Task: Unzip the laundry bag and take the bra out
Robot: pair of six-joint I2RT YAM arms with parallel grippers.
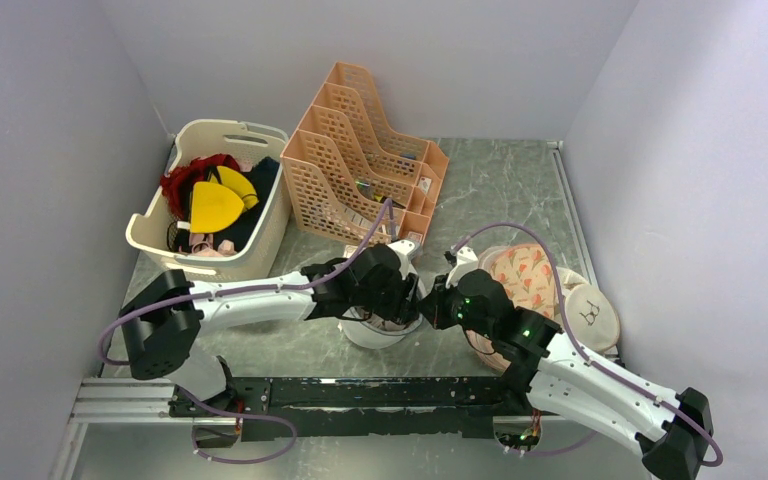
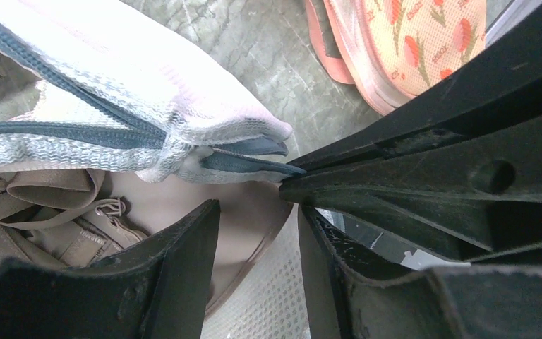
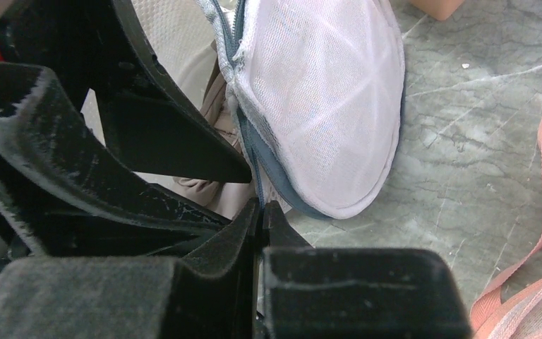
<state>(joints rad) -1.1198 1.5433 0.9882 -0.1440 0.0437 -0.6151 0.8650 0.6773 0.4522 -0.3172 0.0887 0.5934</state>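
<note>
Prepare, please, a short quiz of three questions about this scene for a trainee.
1. True or false: the whitish-grey round mesh laundry bag is zipped fully shut.
2. What does the right claw pinch? A) the blue-grey zip edge of the bag; B) the peach printed pad; C) the cream plastic basket.
3. Fill the gap: the left claw, reaching toward the pale beige soft fabric bra in the bag, has its jaws ____.

Key: 1 false, the zip is partly undone and the bra shows inside; 2 A; 3 open.
</note>
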